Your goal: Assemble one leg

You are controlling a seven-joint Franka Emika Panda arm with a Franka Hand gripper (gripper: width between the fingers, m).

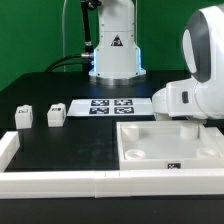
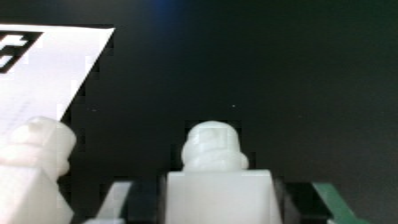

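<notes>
Exterior view: hides the gripper behind the arm housing (image 1: 192, 85), itself cut off; shows a far leg (image 1: 22, 116) and a nearer leg (image 1: 55, 115) well apart from it

Wrist view only: shows the gripper (image 2: 222, 188) partly open, a blurred leg (image 2: 214, 155) loose between its fingers; cuts off a second white piece (image 2: 32, 165) just beside

The outer leg (image 1: 22, 116) and the inner leg (image 1: 56, 115), small white blocks with dark tags on their tops, stand near each other but apart on the black tabletop (image 1: 60, 150) at the exterior view's left. The wrist view shows the centre leg (image 2: 214, 160), white and round-tipped, with the side leg (image 2: 36, 160) just beside it.
</notes>
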